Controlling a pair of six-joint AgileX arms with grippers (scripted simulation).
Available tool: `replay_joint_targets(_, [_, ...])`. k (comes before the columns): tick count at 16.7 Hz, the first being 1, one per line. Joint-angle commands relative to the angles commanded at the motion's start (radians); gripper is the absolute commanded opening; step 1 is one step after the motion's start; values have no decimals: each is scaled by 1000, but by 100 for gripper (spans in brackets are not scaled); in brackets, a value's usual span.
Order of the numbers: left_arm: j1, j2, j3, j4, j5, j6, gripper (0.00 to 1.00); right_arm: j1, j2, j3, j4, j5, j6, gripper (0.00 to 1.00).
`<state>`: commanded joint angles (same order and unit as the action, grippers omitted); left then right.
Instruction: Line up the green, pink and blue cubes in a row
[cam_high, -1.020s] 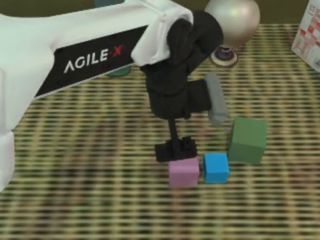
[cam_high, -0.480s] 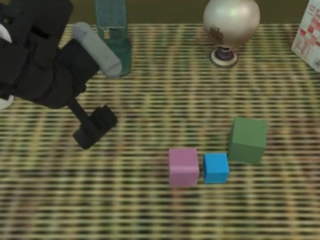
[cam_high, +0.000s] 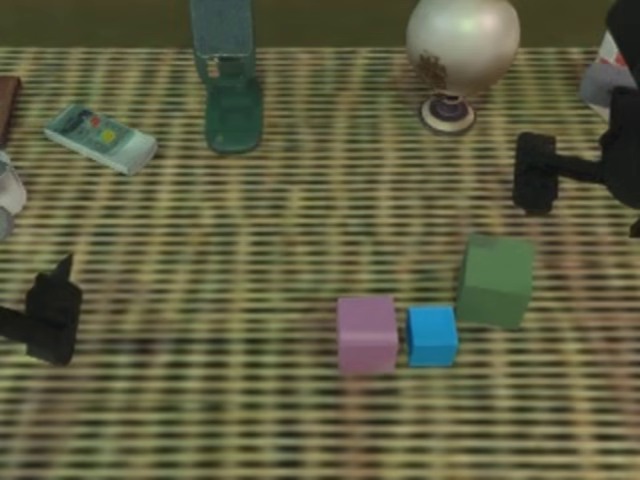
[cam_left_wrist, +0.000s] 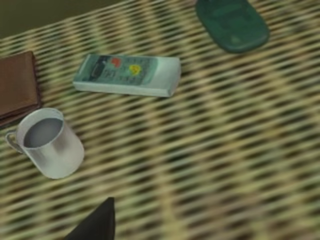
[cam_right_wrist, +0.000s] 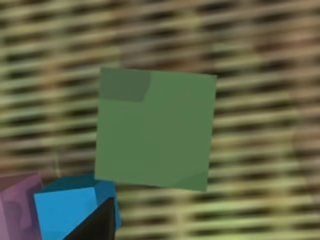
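The pink cube (cam_high: 367, 333) and the blue cube (cam_high: 432, 335) sit side by side with a thin gap between them. The bigger green cube (cam_high: 496, 280) stands just right of the blue one and a little farther back. In the right wrist view the green cube (cam_right_wrist: 155, 127) fills the middle, with the blue cube (cam_right_wrist: 70, 210) and a sliver of the pink cube (cam_right_wrist: 17, 207) at the corner. My right gripper (cam_high: 533, 175) hovers open behind and right of the green cube, holding nothing. At the table's left edge, my left gripper (cam_high: 50, 320) is open and empty.
A teal glass vessel (cam_high: 228, 80) and a pearly round vase (cam_high: 462, 45) stand at the back. A white-and-teal box (cam_high: 100, 138), a metal mug (cam_left_wrist: 47, 142) and a brown flat item (cam_left_wrist: 17, 87) lie at the left. A red-and-white carton (cam_high: 612, 55) stands back right.
My left arm has let go of the pink cube and swung back to the table's left edge. My right gripper has come into view at the right. The cubes have not moved.
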<state>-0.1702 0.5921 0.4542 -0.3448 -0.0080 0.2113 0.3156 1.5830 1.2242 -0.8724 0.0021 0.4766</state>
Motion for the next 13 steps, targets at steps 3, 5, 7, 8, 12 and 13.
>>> replay_joint_targets(3, [85,-258,-203,143,2,-89,100,44,215,176,-119,0,67,100])
replay_joint_targets(5, [130,-399,-311,224,4,-139,100,68,334,272,-181,0,103,100])
replay_joint_targets(7, [163,-505,-389,288,6,-177,100,85,418,343,-225,0,129,100])
replay_joint_targets(8, [174,-543,-417,312,7,-192,100,92,448,370,-241,0,139,100])
replay_joint_targets(12, [190,-592,-454,345,8,-211,100,101,485,408,-262,0,152,100])
replay_joint_targets(13, [190,-592,-454,345,8,-211,100,101,485,408,-262,0,152,100])
